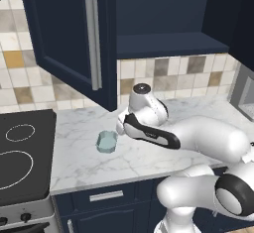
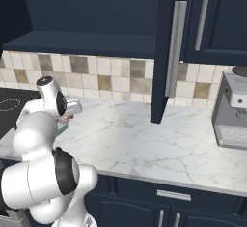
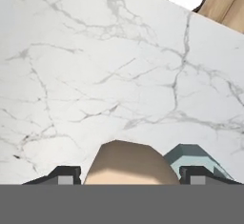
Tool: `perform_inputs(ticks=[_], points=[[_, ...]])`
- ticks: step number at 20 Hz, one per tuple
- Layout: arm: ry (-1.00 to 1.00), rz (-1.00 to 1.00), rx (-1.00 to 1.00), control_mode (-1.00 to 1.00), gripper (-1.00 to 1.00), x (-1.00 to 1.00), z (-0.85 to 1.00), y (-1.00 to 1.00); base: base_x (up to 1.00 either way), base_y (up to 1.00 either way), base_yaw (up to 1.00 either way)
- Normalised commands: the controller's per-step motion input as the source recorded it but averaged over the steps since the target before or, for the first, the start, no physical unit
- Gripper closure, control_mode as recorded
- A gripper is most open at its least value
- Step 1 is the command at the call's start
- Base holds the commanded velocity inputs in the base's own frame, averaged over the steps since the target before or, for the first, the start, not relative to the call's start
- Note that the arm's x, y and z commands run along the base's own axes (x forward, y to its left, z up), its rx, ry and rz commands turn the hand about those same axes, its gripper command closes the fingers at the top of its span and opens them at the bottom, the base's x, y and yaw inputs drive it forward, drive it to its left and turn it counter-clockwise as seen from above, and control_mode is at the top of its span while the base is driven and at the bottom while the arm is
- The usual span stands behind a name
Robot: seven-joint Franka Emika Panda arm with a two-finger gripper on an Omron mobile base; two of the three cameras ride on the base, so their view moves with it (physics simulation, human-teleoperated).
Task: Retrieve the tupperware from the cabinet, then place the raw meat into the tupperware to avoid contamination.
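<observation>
Hand view — gripper [image 3: 127,174] closing round raw meat [image 3: 128,163] | tupperware [image 1: 106,142] sitting empty on counter [image 1: 79,157] beside it.

No legible text, labels or numbers.

Your white Franka arm with dark joints [image 1: 198,143] reaches from 4 o'clock toward 10 in the left base view, wrist bent down. Your two-finger gripper [image 3: 128,173] grips a tan-rimmed raw meat slice [image 3: 129,163] between its dark tips.
</observation>
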Motion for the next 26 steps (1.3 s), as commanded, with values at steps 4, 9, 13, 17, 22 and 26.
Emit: perform_inputs(ticks=[4, 9, 13, 17, 22, 26], points=[[0.13, 0.04, -0.03, -1.00, 1.00, 0.00, -0.01, 0.29, 0.00, 0.00, 0.00], [0.21, 0.05, 0.00, -1.00, 1.00, 0.08, -0.04, 0.22, 0.00, 0.00, 0.00], [0.19, 0.06, 0.00, -1.00, 1.00, 0.08, -0.07, 0.23, 0.00, 0.00, 0.00], [0.14, 0.06, 0.00, -1.00, 1.00, 0.05, -0.06, 0.26, 0.00, 0.00, 0.00], [0.04, 0.05, -0.03, -1.00, 1.00, 0.00, -0.17, 0.28, 0.00, 0.00, 0.00], [0.00, 0.05, -0.02, -1.00, 1.00, 0.00, -0.23, 0.11, 0.00, 0.00, 0.00]])
